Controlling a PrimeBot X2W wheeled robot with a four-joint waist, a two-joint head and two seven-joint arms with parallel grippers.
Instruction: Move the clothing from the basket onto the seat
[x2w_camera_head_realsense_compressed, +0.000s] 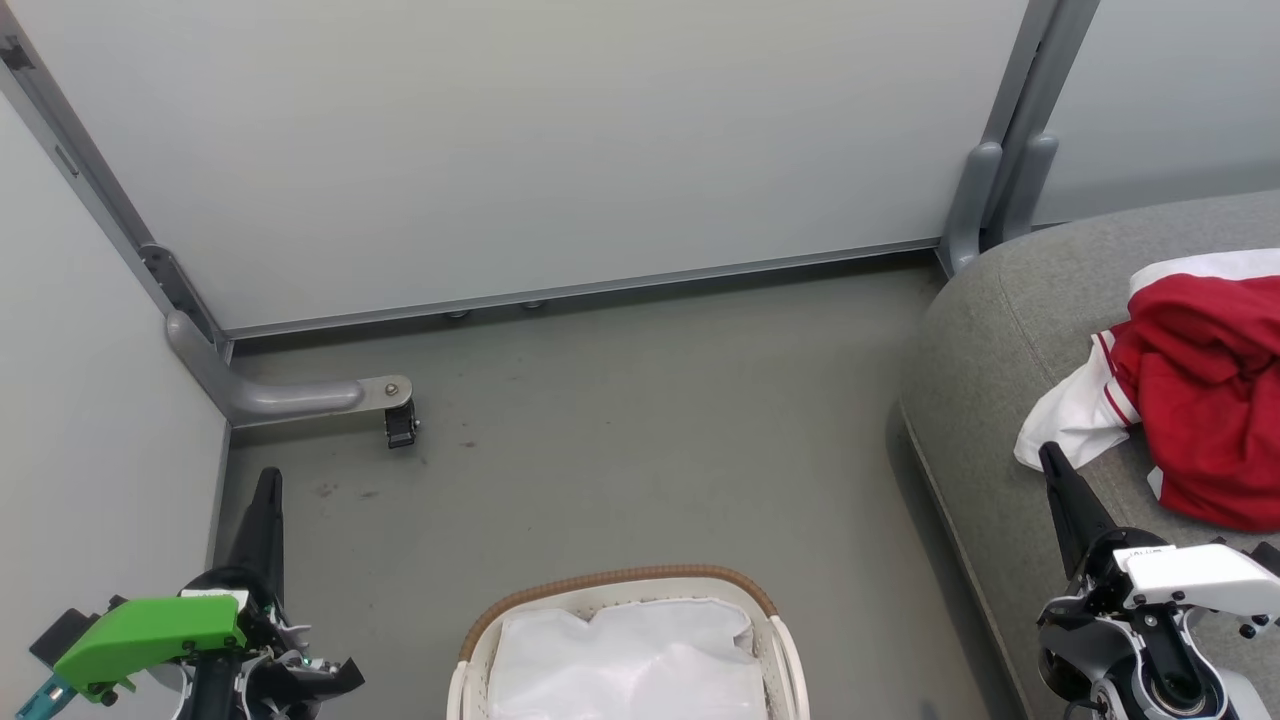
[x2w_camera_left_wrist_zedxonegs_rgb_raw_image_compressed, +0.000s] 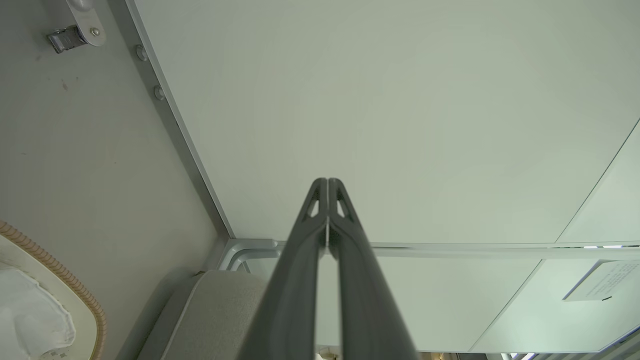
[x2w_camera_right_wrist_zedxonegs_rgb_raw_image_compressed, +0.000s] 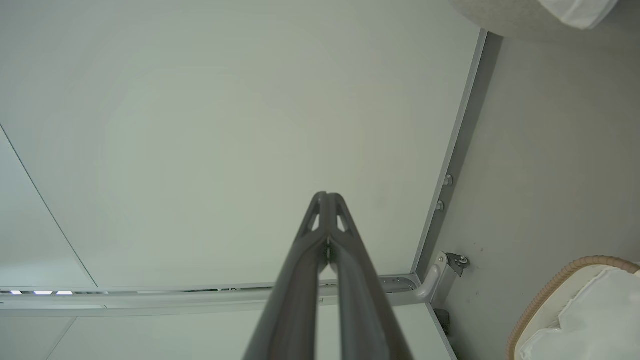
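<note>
The seat (x2w_camera_head_realsense_compressed: 1000, 330) bears the clothing (x2w_camera_head_realsense_compressed: 1210, 400), a rumpled red and white heap on its grey cushion, so the job looks done as far as can be seen. The basket (x2w_camera_head_realsense_compressed: 625, 582) stands on the floor, and the part in view holds just its white liner (x2w_camera_head_realsense_compressed: 630, 660). The left gripper (x2w_camera_head_realsense_compressed: 268, 478) and right gripper (x2w_camera_head_realsense_compressed: 1048, 452) each have their 2 fingers pressed together, holding nothing.
</note>
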